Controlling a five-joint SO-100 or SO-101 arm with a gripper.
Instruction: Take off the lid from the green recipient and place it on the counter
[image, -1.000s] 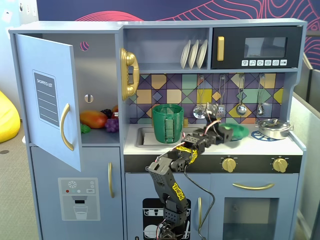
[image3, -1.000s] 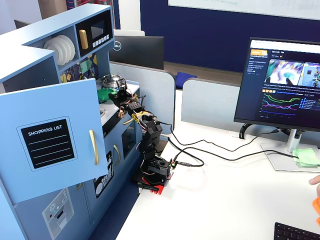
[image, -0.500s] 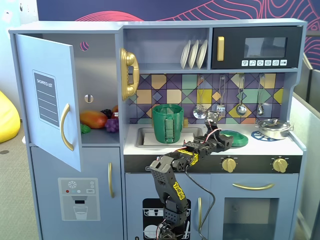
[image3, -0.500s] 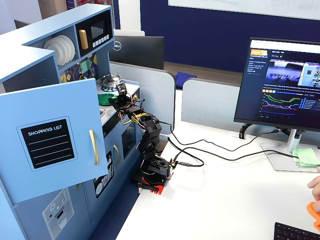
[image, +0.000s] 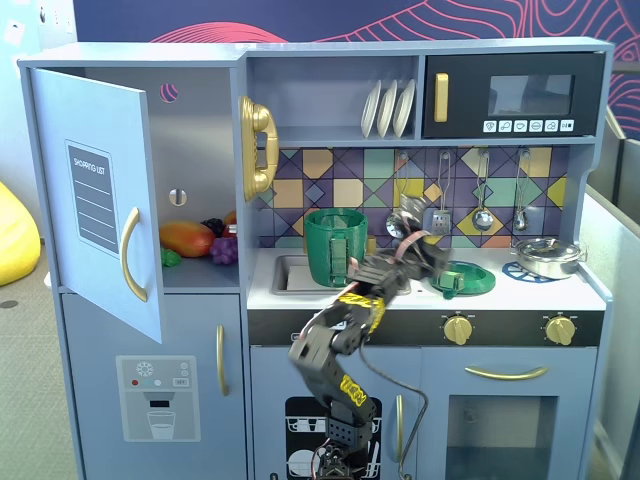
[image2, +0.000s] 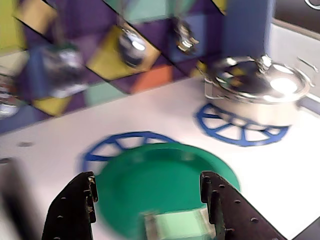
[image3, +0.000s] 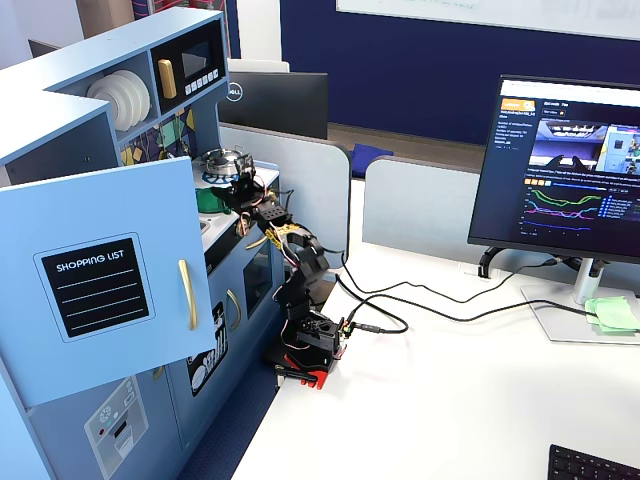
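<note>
The green lid (image: 466, 279) lies flat on the white counter (image: 520, 292), partly over the left blue burner ring. In the wrist view the lid (image2: 160, 185) sits between and below my fingers, with its pale handle (image2: 177, 224) at the bottom edge. My gripper (image2: 148, 182) is open and holds nothing. In a fixed view my gripper (image: 432, 262) hovers at the lid's left edge. The green recipient (image: 335, 247) stands uncovered in the sink, left of the arm. The lid (image3: 208, 200) and gripper (image3: 232, 192) also show small in the side fixed view.
A silver metal pan (image: 548, 257) with its own lid stands on the right burner ring; it also shows in the wrist view (image2: 260, 90). Utensils hang on the tiled back wall (image: 480, 210). The fridge door (image: 100, 200) stands open at the left.
</note>
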